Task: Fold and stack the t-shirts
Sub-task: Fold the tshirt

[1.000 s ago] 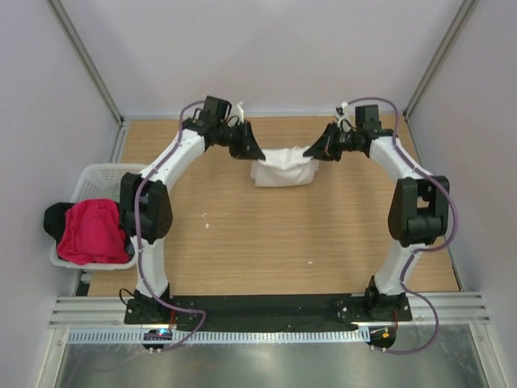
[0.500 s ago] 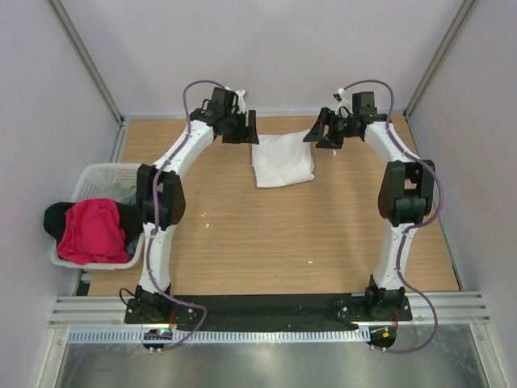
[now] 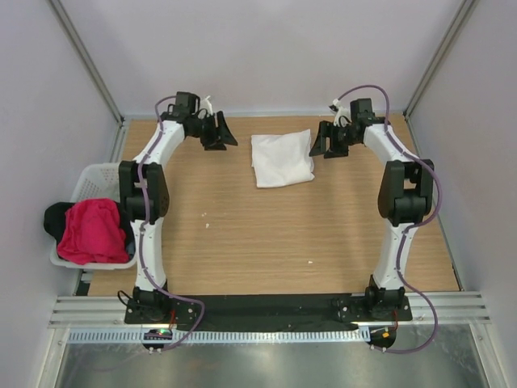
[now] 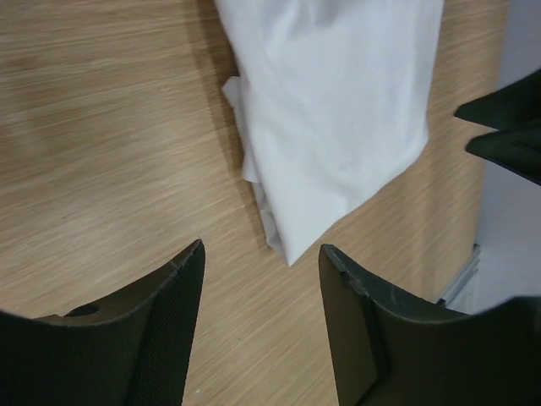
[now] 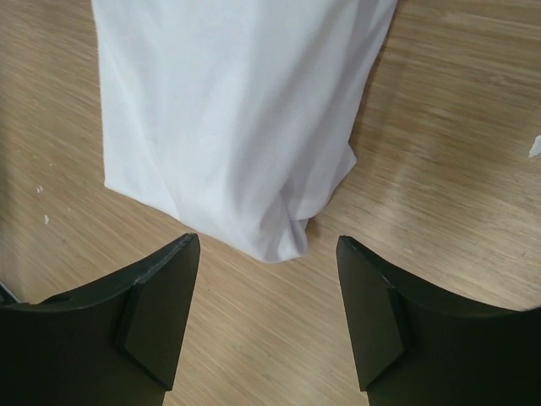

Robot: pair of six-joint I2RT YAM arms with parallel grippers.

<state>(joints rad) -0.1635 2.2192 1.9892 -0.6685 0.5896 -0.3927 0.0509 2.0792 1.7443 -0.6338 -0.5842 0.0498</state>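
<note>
Lying folded at the table's (image 3: pixel 242 242) twelve o'clock, the white t-shirt (image 3: pixel 281 159) sits untouched between two wide-spread claws: left gripper (image 3: pixel 220 139) at its nine o'clock, right gripper (image 3: pixel 325 149) at three.

folded white t-shirt (image 3: pixel 282 159) flat on table (image 3: pixel 242 234)

A folded white t-shirt (image 5: pixel 237 118) lies flat on a light wooden table (image 5: pixel 456 169), its layered lower edge bunched into soft creases at one corner. The right gripper (image 5: pixel 266 243) hangs just above that corner with its jaws spread wide, the two black fingers (image 5: pixel 156 313) framing the cloth's tip from either side and holding nothing. A small white scrap (image 5: pixel 534 145) sits on the wood at the far right edge, well apart from the shirt.
</note>
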